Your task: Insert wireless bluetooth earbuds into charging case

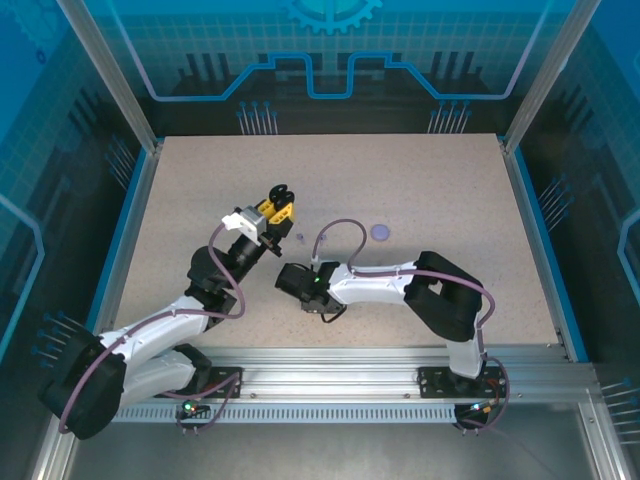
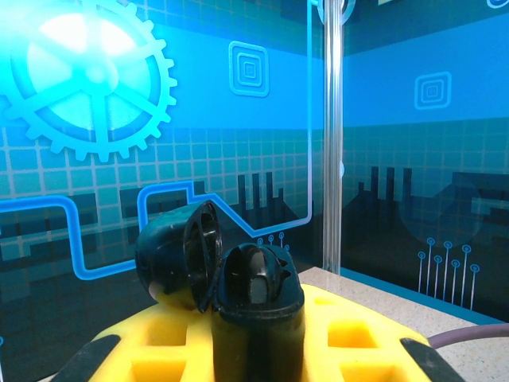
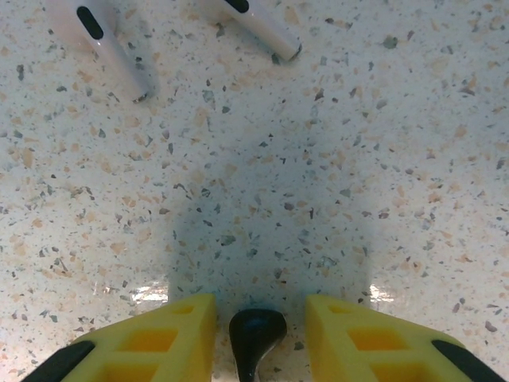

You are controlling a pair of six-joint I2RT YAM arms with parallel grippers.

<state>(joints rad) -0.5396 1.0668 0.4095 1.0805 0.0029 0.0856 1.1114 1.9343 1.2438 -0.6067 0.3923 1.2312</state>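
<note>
My left gripper (image 1: 272,210) is raised over the table's left middle and is shut on a black charging case (image 2: 258,306). The case stands between the yellow fingers (image 2: 358,334) with its hinged lid (image 2: 179,255) swung open to the left. My right gripper (image 1: 292,281) points straight down at the table centre. In the right wrist view its gripper (image 3: 261,306) is open, and a black earbud (image 3: 256,334) lies on the table between the yellow fingers (image 3: 167,334), with a narrow gap on each side. Two pale earbuds (image 3: 99,40) (image 3: 254,24) lie farther ahead.
A round lavender case (image 1: 380,232) sits on the speckled table (image 1: 420,180) right of centre, and a tiny lavender piece (image 1: 299,237) lies between the arms' grippers. Blue walls and aluminium posts (image 1: 110,80) enclose the table.
</note>
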